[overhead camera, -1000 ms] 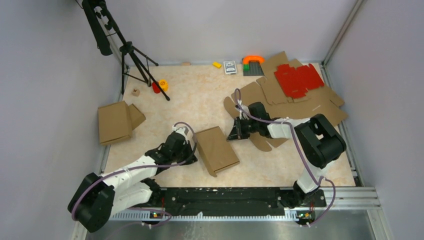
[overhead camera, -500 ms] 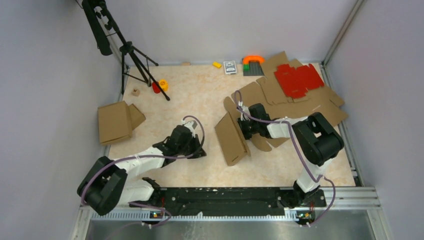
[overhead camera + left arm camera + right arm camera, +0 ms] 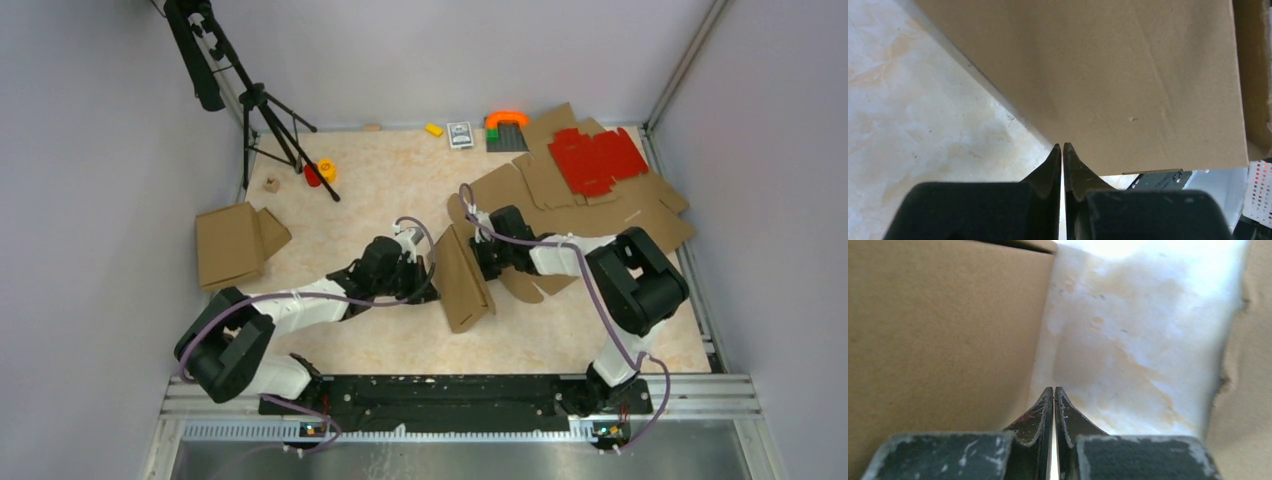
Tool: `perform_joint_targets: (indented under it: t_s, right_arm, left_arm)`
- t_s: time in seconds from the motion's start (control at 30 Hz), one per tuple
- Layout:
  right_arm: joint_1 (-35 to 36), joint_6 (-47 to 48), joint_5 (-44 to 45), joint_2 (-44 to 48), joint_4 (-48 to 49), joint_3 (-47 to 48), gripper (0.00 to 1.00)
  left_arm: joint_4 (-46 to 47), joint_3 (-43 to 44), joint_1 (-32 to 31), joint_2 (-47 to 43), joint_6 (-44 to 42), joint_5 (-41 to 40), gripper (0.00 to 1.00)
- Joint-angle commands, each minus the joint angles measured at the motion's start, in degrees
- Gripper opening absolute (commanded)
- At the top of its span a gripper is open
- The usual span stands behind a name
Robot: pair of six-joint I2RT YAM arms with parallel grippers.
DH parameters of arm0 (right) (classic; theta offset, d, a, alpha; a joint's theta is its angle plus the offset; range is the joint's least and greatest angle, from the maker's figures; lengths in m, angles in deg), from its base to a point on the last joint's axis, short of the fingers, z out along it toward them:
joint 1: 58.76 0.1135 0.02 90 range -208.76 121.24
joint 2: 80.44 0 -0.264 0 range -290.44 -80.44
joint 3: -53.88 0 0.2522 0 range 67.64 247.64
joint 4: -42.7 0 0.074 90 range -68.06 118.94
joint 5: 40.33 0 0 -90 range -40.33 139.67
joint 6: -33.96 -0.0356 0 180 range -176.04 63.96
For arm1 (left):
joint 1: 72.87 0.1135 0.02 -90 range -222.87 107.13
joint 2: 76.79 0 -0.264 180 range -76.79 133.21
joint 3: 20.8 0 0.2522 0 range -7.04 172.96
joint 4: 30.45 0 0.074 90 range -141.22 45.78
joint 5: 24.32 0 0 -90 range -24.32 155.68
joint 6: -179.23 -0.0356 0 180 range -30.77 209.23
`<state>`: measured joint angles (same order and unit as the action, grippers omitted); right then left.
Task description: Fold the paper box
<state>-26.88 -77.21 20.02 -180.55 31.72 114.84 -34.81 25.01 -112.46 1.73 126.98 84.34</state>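
The paper box, a folded brown cardboard shape, stands tipped up on one long edge in the middle of the table. My left gripper is shut and empty on its left side. In the left wrist view its tips reach the lower edge of the broad brown face. My right gripper is on the other side, also shut and empty. In the right wrist view its tips lie low beside a cardboard panel over bare table.
A second folded brown box lies at the left. Flat cardboard sheets and a red die-cut sheet are piled at back right. A tripod, a card deck and small toys stand along the back.
The box lay flat near the left gripper a second ago and has since been tipped up onto its edge, toward the right arm. The left arm followed rightward, its jaws shutting.
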Motion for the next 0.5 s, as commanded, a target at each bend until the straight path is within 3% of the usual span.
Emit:
perform_joint_targets:
  t_s: [0.0,0.47]
  right_arm:
    - [3.1,4.2,1.1,-1.1,-4.2,5.9,0.03]
    - [7.6,4.9,-2.4,-8.1,-4.6,14.8,0.04]
  left_arm:
    - [-0.7,0.7,-2.4,-1.0,-0.4,-4.3,0.04]
    - [5.2,-1.0,-9.4,0.4,1.7,-7.2,0.04]
